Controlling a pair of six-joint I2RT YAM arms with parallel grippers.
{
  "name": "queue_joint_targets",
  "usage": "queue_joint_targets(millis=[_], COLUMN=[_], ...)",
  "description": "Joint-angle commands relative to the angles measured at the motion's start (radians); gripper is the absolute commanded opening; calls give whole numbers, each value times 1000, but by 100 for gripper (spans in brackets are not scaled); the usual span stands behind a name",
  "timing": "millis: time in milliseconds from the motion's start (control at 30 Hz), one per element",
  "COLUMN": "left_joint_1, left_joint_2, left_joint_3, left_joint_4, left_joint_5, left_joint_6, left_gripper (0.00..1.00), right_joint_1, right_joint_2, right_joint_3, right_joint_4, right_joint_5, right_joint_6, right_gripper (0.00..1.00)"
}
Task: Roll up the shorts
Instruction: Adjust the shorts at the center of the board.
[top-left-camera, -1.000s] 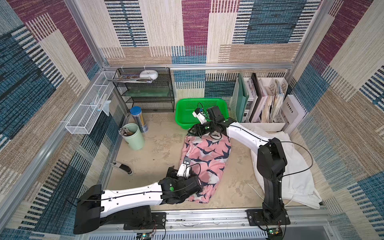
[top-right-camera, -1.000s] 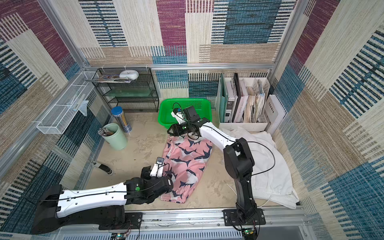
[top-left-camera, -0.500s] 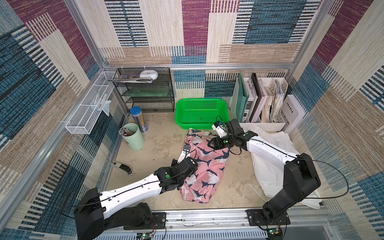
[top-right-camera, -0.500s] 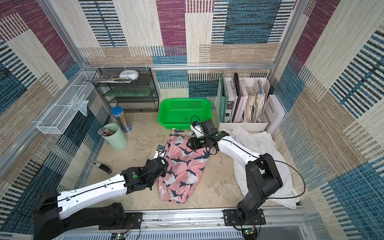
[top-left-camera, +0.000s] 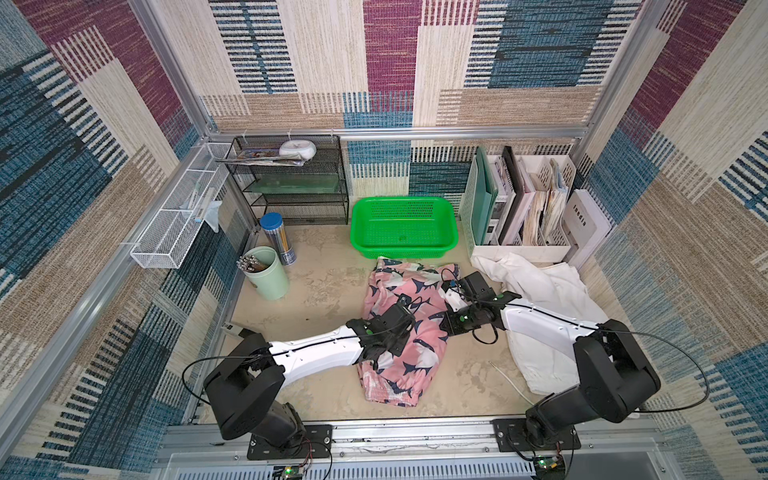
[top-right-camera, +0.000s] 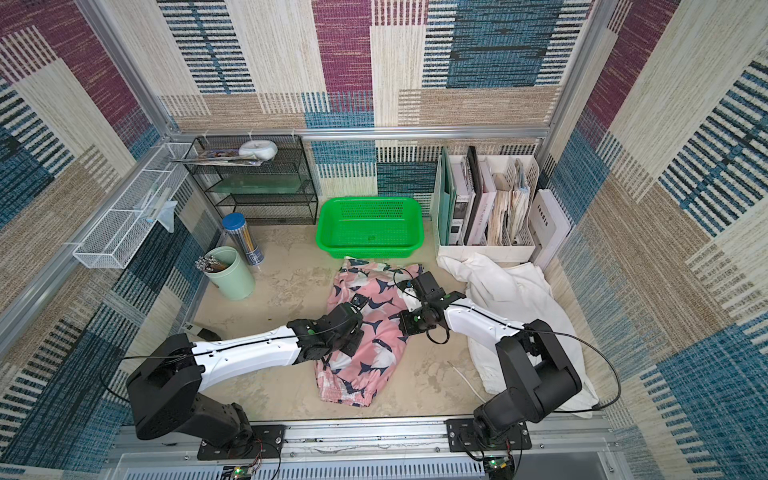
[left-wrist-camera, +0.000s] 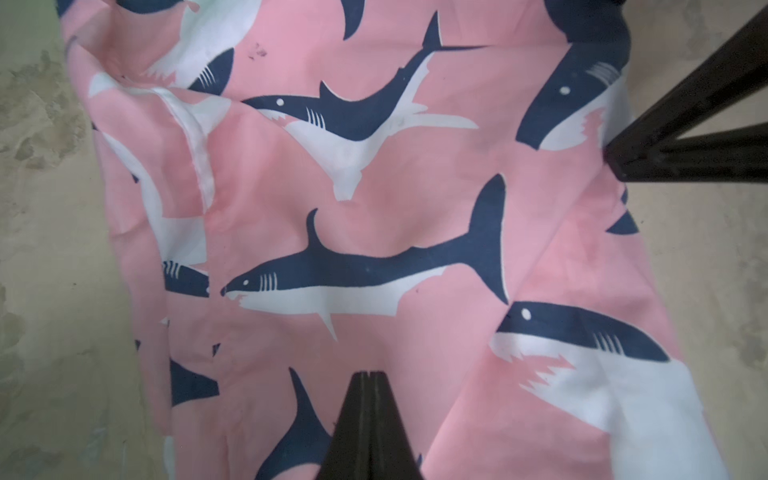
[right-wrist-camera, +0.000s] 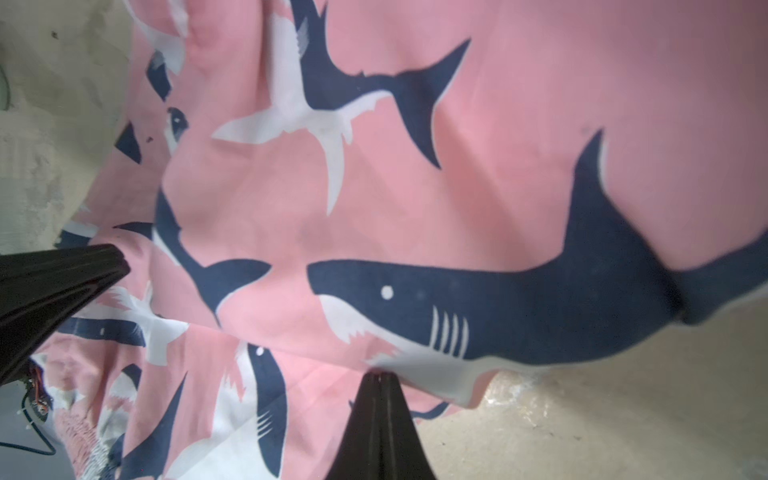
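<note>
Lying spread out and slightly rumpled on the beige surface (top-left-camera: 324, 299), the pink shark-print shorts (top-left-camera: 415, 353) sit under both arms in both top views (top-right-camera: 374, 357). The gathered waist is at the end nearer the arm bases. The leg ends reach just short of the green basket (top-left-camera: 401, 250).

The left fingers (left-wrist-camera: 368, 376) are pressed together, with their tips on the pink cloth, which spreads ahead of them and to either side. Whether any fabric is caught between them cannot be told.

The right fingers (right-wrist-camera: 380, 376) are together too. Their tips meet the white belly of a printed shark just where the cloth ends and bare surface begins. No pinch of cloth can be confirmed there.

Each wrist view shows the other arm's dark fingers across the print, so the middle of the shorts lies between the two pairs.

The white shorts (top-left-camera: 540, 286) lie crumpled beyond the right fingers, on the side away from the left fingers. They are apart from the pink pair, with the right arm reaching over them, in both top views (top-right-camera: 507, 286).
</note>
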Motion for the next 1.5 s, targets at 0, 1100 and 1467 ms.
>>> queue_joint_targets(millis=[0, 1100, 1467], left_joint_1=[2, 129, 118], left_joint_2=[38, 256, -25], left_joint_3=[28, 332, 152], left_joint_4=[-20, -41, -21], left_joint_5=[43, 202, 345], left_joint_6=[41, 167, 120], left_gripper=[0, 0, 0], right_joint_1=[-9, -188, -188], right_joint_2=[43, 308, -63], right_joint_3=[-2, 378, 131], right_joint_4=[14, 42, 64], right_joint_5=[22, -56, -154], right_joint_6=[2, -113, -37], right_gripper=[0, 7, 66])
